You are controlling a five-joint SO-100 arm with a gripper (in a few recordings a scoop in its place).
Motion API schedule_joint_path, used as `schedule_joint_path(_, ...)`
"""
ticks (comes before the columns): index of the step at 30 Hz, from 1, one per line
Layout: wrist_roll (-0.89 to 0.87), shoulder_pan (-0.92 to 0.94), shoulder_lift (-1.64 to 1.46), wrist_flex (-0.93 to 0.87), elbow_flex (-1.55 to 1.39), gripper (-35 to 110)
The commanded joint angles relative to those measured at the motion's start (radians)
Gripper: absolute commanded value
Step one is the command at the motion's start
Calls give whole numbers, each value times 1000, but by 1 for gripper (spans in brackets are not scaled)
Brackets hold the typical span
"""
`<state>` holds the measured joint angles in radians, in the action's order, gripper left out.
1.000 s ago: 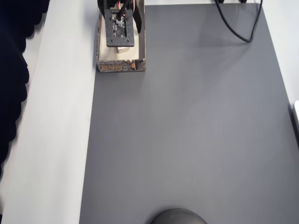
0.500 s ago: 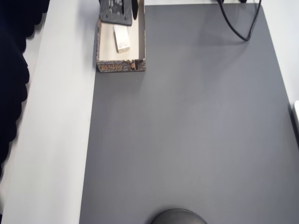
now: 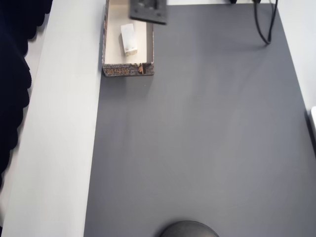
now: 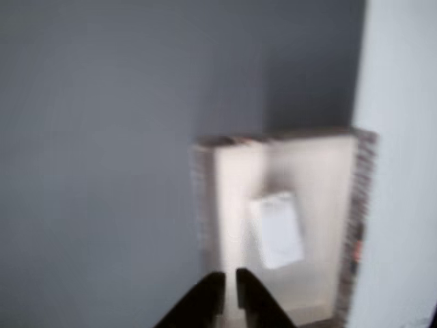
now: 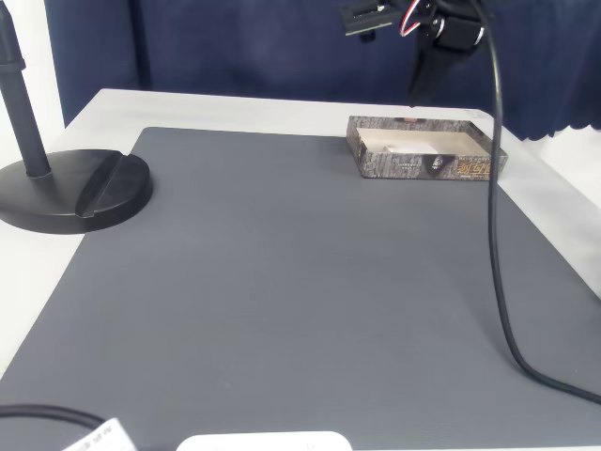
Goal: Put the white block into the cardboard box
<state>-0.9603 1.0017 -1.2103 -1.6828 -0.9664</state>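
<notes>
The white block is lying flat on the cream floor of the cardboard box, nothing touching it, turned a little askew to the walls. In the blurred wrist view the block is sitting near the middle of the box, clear of the sides. Seen from overhead, the box is resting at the top left corner of the dark grey mat, its long side running along the mat's left edge beside the pale table, its printed short wall facing down the picture. In the fixed view the box is sitting at the far right of the mat, and the gripper is hanging in the air above its far wall, apart from it. From the wrist camera the two dark fingers are lying almost together with only a thin gap between them, gripping nothing, tips over the box's near end. A black cable is trailing down from the arm across the mat's right side, and a round black stand base is sitting at the left.
</notes>
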Motion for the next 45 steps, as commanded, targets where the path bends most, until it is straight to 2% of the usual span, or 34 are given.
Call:
schedule_joint_path(1,84,-95,-219,18,-192,-2)
schedule_joint_path(6,247,-264,-425,104,-451,-2)
schedule_joint_path(11,488,-463,-584,187,-676,-2)
schedule_joint_path(15,643,-634,-675,314,-882,-2)
schedule_joint_path(19,732,-749,-765,373,-1020,-2)
schedule_joint_path(34,827,-1006,-1229,339,-1439,-2)
schedule_joint_path(45,838,-976,-1577,348,-1712,-2)
